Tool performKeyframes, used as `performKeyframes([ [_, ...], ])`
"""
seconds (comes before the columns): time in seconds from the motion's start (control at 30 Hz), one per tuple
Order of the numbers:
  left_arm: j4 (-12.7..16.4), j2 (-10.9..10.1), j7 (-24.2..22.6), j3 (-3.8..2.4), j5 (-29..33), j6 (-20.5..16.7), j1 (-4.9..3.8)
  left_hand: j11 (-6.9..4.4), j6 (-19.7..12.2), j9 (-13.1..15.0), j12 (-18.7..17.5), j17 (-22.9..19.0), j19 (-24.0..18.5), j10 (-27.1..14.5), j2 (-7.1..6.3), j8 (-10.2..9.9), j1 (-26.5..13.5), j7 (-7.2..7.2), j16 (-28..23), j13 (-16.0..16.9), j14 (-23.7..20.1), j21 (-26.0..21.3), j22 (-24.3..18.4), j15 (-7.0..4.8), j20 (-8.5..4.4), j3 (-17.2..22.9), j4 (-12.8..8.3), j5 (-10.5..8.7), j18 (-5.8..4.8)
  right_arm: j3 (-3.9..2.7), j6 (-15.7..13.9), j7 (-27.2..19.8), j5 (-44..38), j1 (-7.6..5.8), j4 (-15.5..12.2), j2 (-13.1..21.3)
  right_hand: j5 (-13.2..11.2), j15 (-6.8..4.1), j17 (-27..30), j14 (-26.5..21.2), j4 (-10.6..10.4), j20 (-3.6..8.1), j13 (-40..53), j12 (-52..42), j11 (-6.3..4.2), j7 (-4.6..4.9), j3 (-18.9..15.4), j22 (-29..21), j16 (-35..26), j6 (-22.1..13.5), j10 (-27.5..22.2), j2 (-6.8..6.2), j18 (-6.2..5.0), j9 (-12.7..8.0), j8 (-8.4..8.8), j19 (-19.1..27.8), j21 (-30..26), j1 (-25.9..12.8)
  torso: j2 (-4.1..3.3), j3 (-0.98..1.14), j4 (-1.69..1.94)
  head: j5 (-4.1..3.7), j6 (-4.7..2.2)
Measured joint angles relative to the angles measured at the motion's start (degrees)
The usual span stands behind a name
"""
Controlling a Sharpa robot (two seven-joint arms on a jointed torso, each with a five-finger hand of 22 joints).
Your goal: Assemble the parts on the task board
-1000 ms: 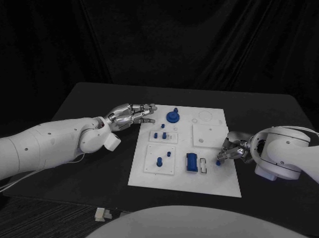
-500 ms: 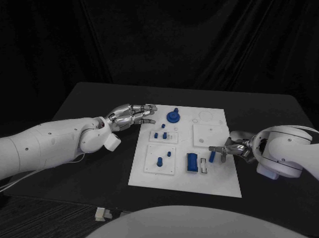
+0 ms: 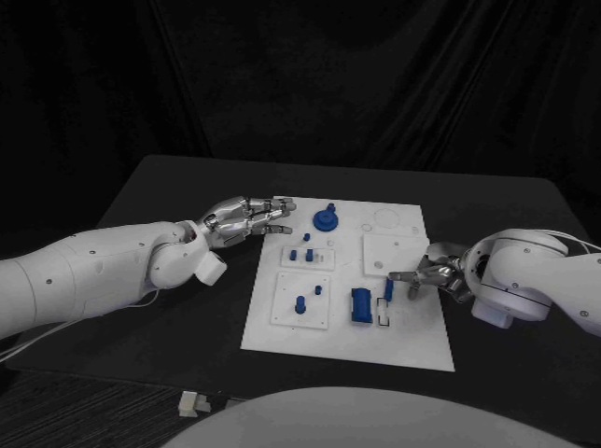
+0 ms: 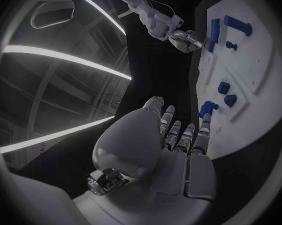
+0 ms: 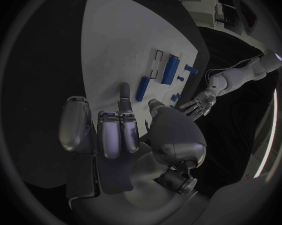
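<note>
The white task board (image 3: 368, 341) lies in the middle of the black table. My right hand (image 3: 433, 278) hovers over the board's right side and pinches a small blue bar (image 3: 389, 290) between thumb and a finger; the right wrist view shows this bar (image 5: 142, 87) at the fingertips. Just left of it stands a blue block (image 3: 361, 306) beside a white slot piece (image 3: 382, 311). My left hand (image 3: 247, 217) hovers at the board's far left corner, fingers stretched out and holding nothing. A blue round piece with a knob (image 3: 327, 220) sits close to those fingers.
Small blue pegs (image 3: 302, 252) stand in a plate on the board's left half, and another peg (image 3: 300, 302) lies nearer me. A raised white square (image 3: 392, 252) sits on the right half. Bare black table (image 3: 179, 177) surrounds the board.
My right hand has moved a little left over the board, carrying the blue bar toward the blue block. The left hand has stayed where it was.
</note>
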State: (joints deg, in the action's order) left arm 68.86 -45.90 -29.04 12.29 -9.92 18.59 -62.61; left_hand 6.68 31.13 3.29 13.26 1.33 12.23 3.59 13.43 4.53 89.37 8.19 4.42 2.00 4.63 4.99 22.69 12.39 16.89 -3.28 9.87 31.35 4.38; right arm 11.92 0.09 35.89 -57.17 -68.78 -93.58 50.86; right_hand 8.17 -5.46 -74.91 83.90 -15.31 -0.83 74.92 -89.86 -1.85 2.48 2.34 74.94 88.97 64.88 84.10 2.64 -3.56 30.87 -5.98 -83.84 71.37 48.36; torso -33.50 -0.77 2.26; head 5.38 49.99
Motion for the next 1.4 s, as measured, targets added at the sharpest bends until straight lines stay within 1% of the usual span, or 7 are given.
performKeyframes([
  [0.47, 0.00, 0.03, 0.18, 0.00, 0.00, 0.15, 0.01, 0.29, 0.20, 0.00, 0.25, 0.00, 0.00, 0.29, 0.00, 0.00, 0.00, 0.20, 0.00, -0.01, 0.00, 0.00, -0.06, 0.00, 0.00, 0.31, 0.00, 0.00, -0.01, 0.00, -0.13, 0.22, 1.86, 0.00, 2.56, -4.52, 0.92, 0.00, 0.00, 0.00, 0.77, 0.00, 0.02, 0.00, 0.00, 0.04, -0.45, -0.01, 0.00, 0.46, 0.00, -0.02, 0.00, -0.64, 0.26, 0.00, -0.48, 1.64, -0.02, -0.06, 0.07, -0.13, 0.00],
  [0.7, 0.02, -0.02, 0.32, 0.00, 0.00, 0.20, 0.01, 0.49, 0.20, 0.00, 0.25, 0.00, 0.00, 0.49, 0.00, 0.00, 0.00, 0.20, 0.00, 0.05, 0.00, 0.00, -0.12, 0.00, 0.00, 0.31, 0.00, 0.00, -0.01, -0.01, -0.11, 0.45, 1.80, 0.00, 3.13, -5.45, 1.78, 0.00, 0.00, 0.00, 2.35, 0.00, 0.02, 0.00, 0.00, 0.00, -0.91, -0.01, -0.23, 0.84, 0.00, -0.31, 0.00, -1.19, 0.27, 0.00, -0.48, 3.77, -0.03, -0.02, 0.07, -0.26, 0.00],
  [0.87, 0.06, -0.02, 0.44, 0.00, 0.00, 0.23, 0.01, 0.49, 0.20, 0.00, 0.46, 0.05, 0.00, 0.49, 0.00, 0.00, 0.00, 0.20, 0.23, 0.05, 0.00, 0.00, -0.12, 0.00, 0.00, 0.63, 0.00, 0.00, 0.00, -0.02, 0.18, 0.69, 1.00, 0.00, 3.45, -6.00, 5.12, 0.00, 0.00, 0.00, 5.78, 0.01, 0.01, 0.00, 0.03, 0.00, -0.24, -0.02, -0.45, 0.84, 0.04, -0.33, 0.00, -1.76, 0.82, 0.00, -1.11, 8.28, -0.02, -0.01, 0.04, -0.31, 0.00],
  [0.97, 0.07, -0.02, 0.52, 0.00, 0.00, 0.27, 0.01, 0.49, 0.41, 0.00, 0.46, 0.06, 0.00, 0.49, 0.00, 0.23, 0.00, 0.41, 0.23, 0.05, 0.00, 0.00, -0.12, 0.00, 0.00, 0.63, 0.00, 0.00, -0.01, -0.05, 0.72, 0.86, -0.11, -0.02, 3.54, -6.33, 5.76, 0.00, 0.00, 0.00, 7.43, 0.01, 0.01, 0.00, 0.10, 0.00, 0.33, -0.02, -0.45, 0.84, 0.11, -0.42, 0.00, -2.25, 0.89, 0.00, -1.26, 10.26, -0.02, -0.02, 0.03, -0.34, 0.00],
  [1.13, 0.07, 0.02, 0.77, 0.00, 0.00, 0.38, 0.01, 0.73, 0.40, 0.00, 0.75, 0.06, 0.00, 0.73, 0.00, 0.23, 0.00, 0.40, 0.23, 0.10, 0.00, 0.00, -0.17, 0.00, 0.00, 0.63, 0.00, 0.00, 0.00, -0.06, 2.12, 1.16, -3.28, -0.04, 4.04, -7.36, 5.76, 0.01, 0.01, -0.01, 8.45, 0.01, 0.01, 0.00, 0.10, -0.01, 1.08, -0.02, -0.45, 1.43, 0.11, -0.38, 0.00, -2.54, 1.15, 0.00, -1.50, 11.24, -0.01, -0.04, 0.01, -0.53, 0.00],
  [1.33, 0.09, 0.03, 1.07, 0.00, 0.00, 0.56, 0.01, 0.94, 0.64, 0.02, 0.95, 0.11, 0.00, 0.94, 0.00, 0.23, 0.00, 0.64, 0.45, 0.10, 0.00, 0.00, -0.17, 0.00, 0.00, 0.95, 0.00, -0.01, 0.00, -0.06, 3.65, 1.53, -7.97, -0.05, 4.30, -8.61, 8.02, 0.06, 0.01, 0.03, 10.11, 0.01, 0.00, 0.00, 0.10, 0.11, 2.27, -0.02, -0.45, 1.96, 0.11, 0.04, 0.00, -2.47, 0.76, 0.00, -1.64, 13.13, 0.01, -0.05, -0.01, -0.72, 0.00],
  [1.4, 0.09, 0.03, 1.16, 0.00, 0.00, 0.61, 0.01, 0.94, 0.64, 0.05, 0.95, 0.11, 0.00, 0.94, 0.00, 0.23, 0.00, 0.64, 0.45, 0.11, 0.00, 0.00, -0.17, 0.00, 0.00, 0.95, 0.00, -0.01, -0.01, -0.08, 4.05, 1.60, -9.57, -0.05, 4.31, -9.04, 9.65, 0.06, 0.00, 0.03, 10.66, 0.01, 0.00, 0.00, 0.10, 0.07, 2.82, -0.03, -0.45, 1.94, 0.11, 0.05, 0.00, -2.46, 0.76, 0.00, -1.71, 13.84, 0.01, -0.05, -0.01, -0.81, 0.00],
])
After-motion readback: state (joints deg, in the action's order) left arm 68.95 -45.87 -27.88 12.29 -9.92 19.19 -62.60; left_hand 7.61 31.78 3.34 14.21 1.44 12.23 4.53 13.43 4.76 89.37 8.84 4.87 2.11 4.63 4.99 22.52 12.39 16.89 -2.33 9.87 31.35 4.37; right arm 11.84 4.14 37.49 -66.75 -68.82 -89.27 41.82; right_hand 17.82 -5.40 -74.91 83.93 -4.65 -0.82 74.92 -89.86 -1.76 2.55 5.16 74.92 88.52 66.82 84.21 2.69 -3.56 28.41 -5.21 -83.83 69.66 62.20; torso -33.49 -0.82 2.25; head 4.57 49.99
